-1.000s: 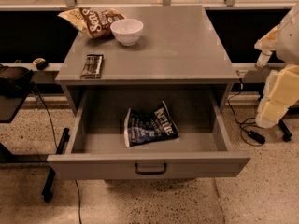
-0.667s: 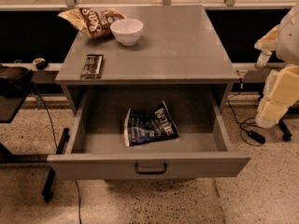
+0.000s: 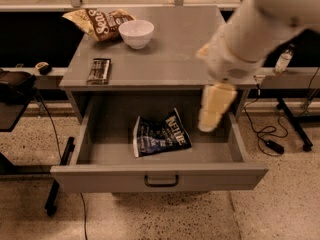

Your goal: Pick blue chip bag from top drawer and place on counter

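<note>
The table (image 3: 185,39) is a grey cabinet top, and the drawer (image 3: 100,178) beneath its front edge stands pulled out, a dark handle (image 3: 161,180) centred on the drawer's front panel. The blue bag (image 3: 161,135) lies crumpled on the drawer floor, about midway between the sides, its white lettering facing up and running at a slant. The tool (image 3: 210,119), cream in colour, hangs over the right part of the drawer, just below the table's front edge near the front right corner. It is to the right of the bag and apart from it, and does not have hold of the bag; it is open. The white arm (image 3: 250,34) comes in from the upper right, crossing above the table's right edge. On the table, a white bowl (image 3: 136,33) sits near the back left corner. A tan bag (image 3: 97,21) lies just beside the bowl at that corner, one end reaching past the left edge. A dark bar wrapper (image 3: 99,70) lies flat near the left edge, toward the front left corner.
</note>
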Available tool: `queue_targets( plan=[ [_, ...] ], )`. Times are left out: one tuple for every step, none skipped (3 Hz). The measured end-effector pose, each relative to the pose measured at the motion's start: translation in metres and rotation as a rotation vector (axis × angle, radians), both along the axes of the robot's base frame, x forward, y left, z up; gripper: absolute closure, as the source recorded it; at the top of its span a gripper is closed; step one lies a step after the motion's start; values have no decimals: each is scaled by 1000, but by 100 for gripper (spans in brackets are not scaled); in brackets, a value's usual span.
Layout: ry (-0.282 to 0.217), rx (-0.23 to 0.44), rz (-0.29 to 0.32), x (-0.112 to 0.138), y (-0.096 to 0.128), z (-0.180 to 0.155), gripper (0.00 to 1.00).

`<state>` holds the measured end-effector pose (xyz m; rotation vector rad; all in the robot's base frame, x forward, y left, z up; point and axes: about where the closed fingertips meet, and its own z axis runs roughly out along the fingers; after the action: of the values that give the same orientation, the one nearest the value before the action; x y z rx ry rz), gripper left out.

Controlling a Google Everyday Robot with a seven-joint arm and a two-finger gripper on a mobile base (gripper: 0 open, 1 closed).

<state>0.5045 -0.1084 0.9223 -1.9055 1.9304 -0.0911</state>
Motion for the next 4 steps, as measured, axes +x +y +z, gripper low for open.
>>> queue_targets(
  plan=[
    [-65, -25, 219, 11, 65, -44, 0],
    [-89, -32, 288, 12, 74, -46, 0],
    [-60, -8, 318, 15, 85, -59, 0],
    [-42, 44, 329, 17, 92, -92, 0]
  ],
)
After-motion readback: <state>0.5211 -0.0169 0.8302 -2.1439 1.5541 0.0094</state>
